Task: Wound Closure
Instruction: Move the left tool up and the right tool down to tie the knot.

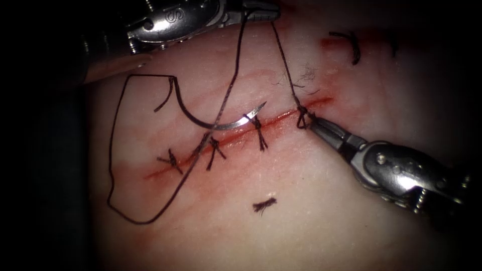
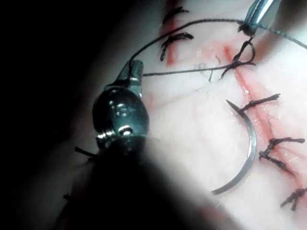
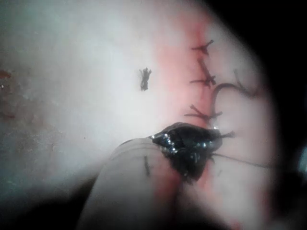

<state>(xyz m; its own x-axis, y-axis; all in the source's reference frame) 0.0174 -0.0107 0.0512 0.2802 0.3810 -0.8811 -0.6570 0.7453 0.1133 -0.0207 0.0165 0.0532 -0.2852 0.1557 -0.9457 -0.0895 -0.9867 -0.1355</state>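
— While I hold both arms over it, what does the tissue (image 1: pixel 311 221) look like from your end?
— Pale, with the cut (image 1: pixel 236 138) running across it as a red line, rising toward the right. I count three finished stitches (image 1: pixel 216 150) crossing it, and a fourth knot (image 1: pixel 303 116) at its right end.
— And my left tool (image 1: pixel 258 11)?
— At the top edge of the endoscope view, above the cut. Its jaws are closed on the thread (image 1: pixel 231 85); two strands drop from them, one to the right-hand knot, one down across the needle.
— My right tool (image 1: pixel 316 128)?
— It comes in from the lower right, tip at that right-end knot, jaws pinched on the small loop of thread there.
— So who has the needle (image 1: pixel 216 123)?
— Neither. It lies flat on the tissue just above the cut, curve sagging downward, point up and to the right by the third stitch. It isn't in the tissue. From its tail the thread sweeps a wide loop out to the left.
— Anything else?
— A cut end of thread (image 1: pixel 264 205) lies loose below the cut.
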